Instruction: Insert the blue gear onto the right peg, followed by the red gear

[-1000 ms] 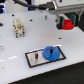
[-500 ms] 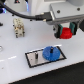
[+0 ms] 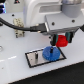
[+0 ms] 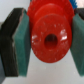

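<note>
Change: over the last second I have watched the arm travel from the far right of the exterior view in toward the plate, bringing the red gear with it; the blue gear has not shifted.
Desk (image 3: 12, 62): white surface carrying everything I see.
Plate (image 3: 34, 59): grey rectangle with a black border, lying toward the middle of the exterior view.
Left pin (image 3: 36, 53): thin dark upright on the plate's left half, bare.
Blue gear (image 3: 49, 53): flat on the plate's right half, where the right peg stands; the peg itself shows through its centre hole.
Red gear (image 3: 61, 40): held above the desk, just right of and behind the blue gear, apart from it.
Gripper (image 4: 46, 41): clamped on the red gear; in the wrist view its teal pads (image 4: 22, 44) press the gear's rim from both sides, hub hole facing the camera.
</note>
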